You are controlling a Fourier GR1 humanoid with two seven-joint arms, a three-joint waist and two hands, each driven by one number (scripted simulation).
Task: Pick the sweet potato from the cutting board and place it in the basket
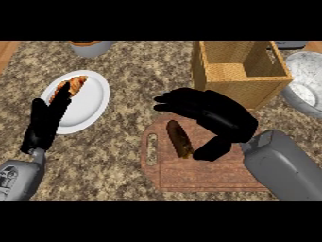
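Observation:
A brown sweet potato (180,139) lies lengthwise on the wooden cutting board (191,177) at the counter's front. My right hand (216,118) hovers over the board's far end, fingers spread leftward above the potato's top and thumb down beside its right side, not closed on it. The woven basket (240,71) stands just behind the board, to the right of centre. My left hand (46,120) rests open at the left, fingers up, overlapping the near edge of a white plate.
A white plate (90,101) with a piece of orange food (76,85) sits at the left. A speckled metal bowl (315,82) stands right of the basket. A grey cup (91,47) sits at the back.

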